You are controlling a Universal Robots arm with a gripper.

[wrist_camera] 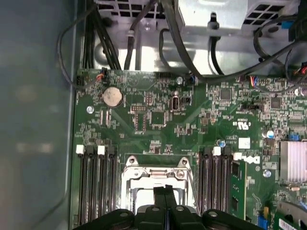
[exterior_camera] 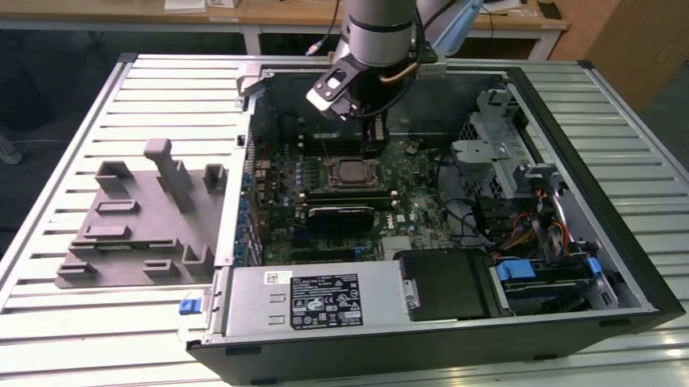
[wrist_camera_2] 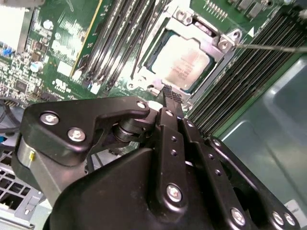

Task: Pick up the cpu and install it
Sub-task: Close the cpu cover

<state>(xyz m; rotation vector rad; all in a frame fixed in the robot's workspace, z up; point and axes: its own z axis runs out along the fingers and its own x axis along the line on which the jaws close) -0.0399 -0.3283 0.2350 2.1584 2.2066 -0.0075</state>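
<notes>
In the exterior view, a grey fixture block lies at nine o'clock from the open computer case. Its power supply sits between seven and eight o'clock.

- The arm enters at the top of the exterior view, its silver and black last segment close to upright.
- The wrist carries a black block with a pale face, on the side toward the exterior view's left.
- The gripper hangs below the wrist and points straight down.
- In both wrist views its two slim black fingers are pressed together with only a thin seam between them, gripping nothing.
- Black link bars with silver screws spread out behind the fingers.
</notes>
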